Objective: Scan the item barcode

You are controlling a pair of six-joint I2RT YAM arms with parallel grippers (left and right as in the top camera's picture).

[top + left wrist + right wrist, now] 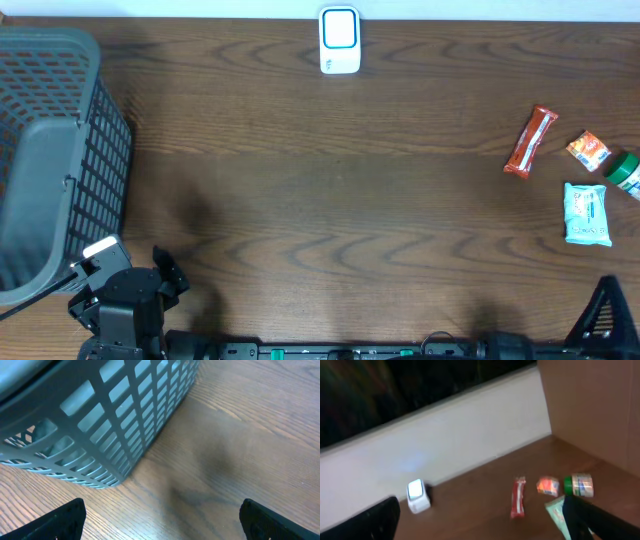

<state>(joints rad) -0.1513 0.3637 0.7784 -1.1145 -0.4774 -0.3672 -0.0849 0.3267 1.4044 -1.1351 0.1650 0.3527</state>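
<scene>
- From overhead, we see a dark, wood-grained desk (pixel 340 200) with a grey plastic basket (pixel 108 150) at its left end, its walls a lattice of square holes; the frame cuts off the basket's far side
- A white, rounded scanner (pixel 339 41) with a blue-rimmed face stands at the desk's back edge, well apart from everything else
- The items to scan lie grouped at the right: a long red stick packet (pixel 530 142), a small orange sachet (pixel 588 150), a green-capped bottle (pixel 627 171) clipped by the frame edge, and a pale blue soft pack (pixel 586 213); we cannot make out any barcode or print
- The left pincer (pixel 162 522) stands wide open and empty, near the basket's corner; only its two dark fingertips show in the wrist view
- The right pincer (pixel 485 520) also gapes open at the desk's near right, holding nothing; its wrist view is blurred, and the blue pack shows only in part beside one dark finger
</scene>
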